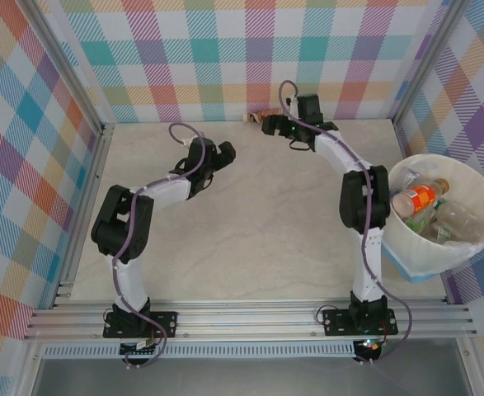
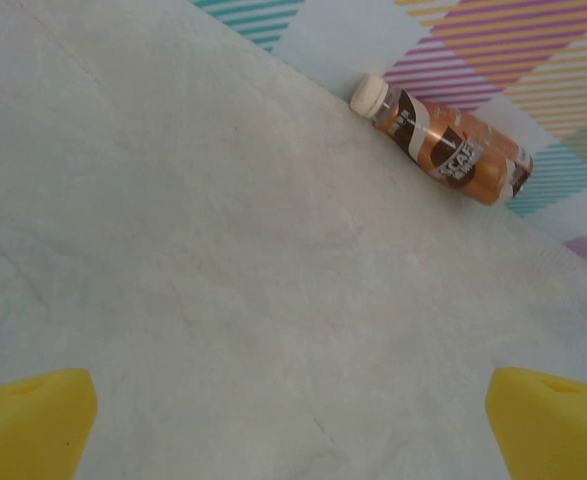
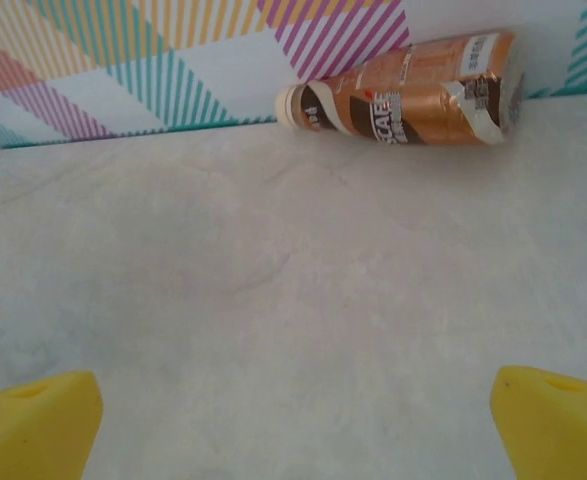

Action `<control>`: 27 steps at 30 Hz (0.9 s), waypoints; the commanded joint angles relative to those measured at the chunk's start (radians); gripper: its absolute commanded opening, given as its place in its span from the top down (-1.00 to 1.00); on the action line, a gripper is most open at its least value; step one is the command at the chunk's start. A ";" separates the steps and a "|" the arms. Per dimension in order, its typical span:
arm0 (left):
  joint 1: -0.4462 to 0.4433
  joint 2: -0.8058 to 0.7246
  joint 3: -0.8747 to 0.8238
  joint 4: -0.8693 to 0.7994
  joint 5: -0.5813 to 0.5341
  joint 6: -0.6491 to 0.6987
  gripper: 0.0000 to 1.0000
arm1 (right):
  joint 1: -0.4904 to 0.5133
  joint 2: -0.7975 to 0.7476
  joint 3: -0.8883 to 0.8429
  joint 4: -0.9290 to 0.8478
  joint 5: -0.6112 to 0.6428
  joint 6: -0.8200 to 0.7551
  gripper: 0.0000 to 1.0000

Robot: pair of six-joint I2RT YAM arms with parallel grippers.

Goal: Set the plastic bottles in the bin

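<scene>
Right jaws stand wide, brown bottle [image 3: 403, 88] lying well ahead against wall [image 3: 123, 60].

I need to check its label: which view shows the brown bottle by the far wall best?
Right wrist: the brown bottle lies large and whole, white cap and label clear. Left wrist shows it whole but smaller; top external gives a tiny, partly hidden glimpse.

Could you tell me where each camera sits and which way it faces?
Top: above and behind the bases, looking down on table, both arms, bin.
Left wrist: on left arm, faces back wall; left fingers at bottom.
Right wrist: likewise, nearer the wall; right fingers at bottom.
Shared: both wrist views show the brown bottle.
</scene>
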 commanded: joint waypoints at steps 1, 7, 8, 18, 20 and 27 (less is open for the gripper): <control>0.038 0.076 0.131 -0.036 0.014 -0.009 -1.00 | -0.009 0.153 0.204 0.066 0.011 0.028 -0.99; 0.080 0.162 0.185 0.004 0.108 -0.032 -1.00 | -0.015 0.437 0.621 -0.044 0.180 0.095 -0.99; 0.083 0.165 0.176 0.020 0.110 -0.030 -1.00 | -0.016 0.462 0.645 -0.040 0.210 0.103 -0.99; 0.102 0.232 0.215 0.020 0.122 0.017 -1.00 | -0.076 0.621 0.715 0.155 -0.028 0.243 -0.99; 0.102 0.250 0.231 0.019 0.120 0.023 -1.00 | -0.077 0.649 0.740 0.186 -0.070 0.242 -0.99; 0.104 0.384 0.397 -0.008 0.137 0.033 -1.00 | -0.072 0.705 0.764 0.339 -0.135 0.196 -0.99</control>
